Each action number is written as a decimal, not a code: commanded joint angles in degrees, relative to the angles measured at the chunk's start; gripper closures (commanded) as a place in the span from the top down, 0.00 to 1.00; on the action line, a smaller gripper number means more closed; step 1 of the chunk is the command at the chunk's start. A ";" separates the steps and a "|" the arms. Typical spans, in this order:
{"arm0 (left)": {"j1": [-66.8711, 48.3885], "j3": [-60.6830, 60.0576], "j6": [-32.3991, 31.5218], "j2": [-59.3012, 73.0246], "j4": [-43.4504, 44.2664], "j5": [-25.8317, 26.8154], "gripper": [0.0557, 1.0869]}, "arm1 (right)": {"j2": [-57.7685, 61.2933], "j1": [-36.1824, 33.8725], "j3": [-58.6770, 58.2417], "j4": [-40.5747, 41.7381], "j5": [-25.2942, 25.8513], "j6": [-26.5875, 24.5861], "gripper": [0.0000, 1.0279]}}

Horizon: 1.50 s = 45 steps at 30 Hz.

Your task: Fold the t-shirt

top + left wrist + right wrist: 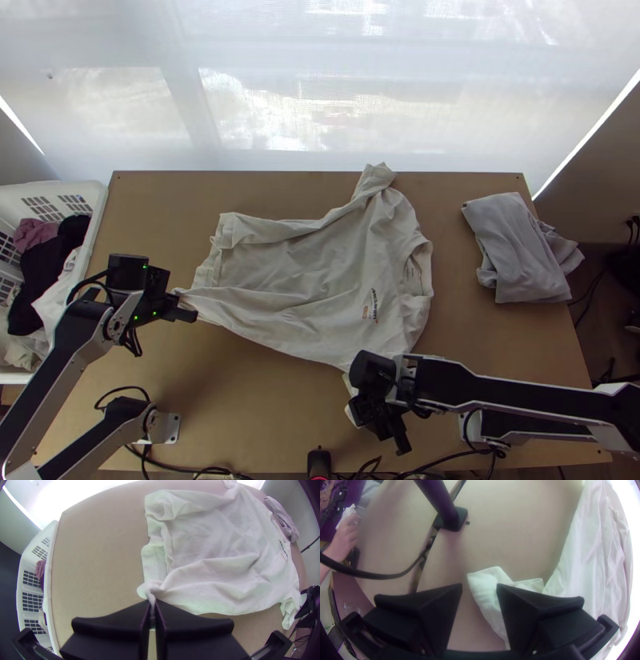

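White t-shirt [320, 268], spread, rumpled: hem corner [150, 588] pinched in left gripper [184, 311]; near sleeve [484, 584] just beside right gripper [379, 421], fingers [540, 606] wide apart.

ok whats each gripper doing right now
Left gripper: closed, holding the t-shirt at a hem corner.
Right gripper: open, holding nothing, jaws apart at a sleeve.

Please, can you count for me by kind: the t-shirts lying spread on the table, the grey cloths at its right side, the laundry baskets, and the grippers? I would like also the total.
T-shirt: 1
Grey cloth: 1
Basket: 1
Grippers: 2 (left gripper, right gripper)
Total: 5
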 commanded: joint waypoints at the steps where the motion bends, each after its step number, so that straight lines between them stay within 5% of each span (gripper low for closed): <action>1: 0.03 -0.08 -0.18 0.59 0.63 -0.13 0.03 | 1.18 0.30 -1.83 3.23 -0.62 1.12 0.12; 3: -0.23 0.18 -0.09 1.21 1.07 -0.13 0.03 | 0.30 -0.14 -0.69 3.23 -0.53 1.65 0.03; 16: -1.55 0.97 -0.62 3.58 3.18 -0.04 0.03 | -5.23 -10.51 8.45 -8.90 -0.53 1.03 0.03; 17: -1.55 0.89 -0.62 3.67 3.35 -0.04 0.03 | -5.67 -10.42 7.75 -9.08 -0.53 0.94 0.05; 20: -1.72 0.62 -0.62 4.02 3.53 -0.04 0.03 | -6.64 -9.72 6.87 -9.17 -0.53 1.30 0.40; 24: -1.99 0.45 -0.35 4.02 3.70 -0.13 0.03 | -6.46 -7.69 5.47 -9.08 -0.53 1.56 0.55; 29: -2.08 0.36 -0.26 3.76 3.62 -0.13 0.03 | -6.38 -4.18 1.42 -8.29 -0.62 1.47 0.66; 45: -1.55 -1.22 -0.44 1.91 3.00 -0.13 0.03 | 2.41 1.01 -0.60 0.24 -0.79 1.73 0.79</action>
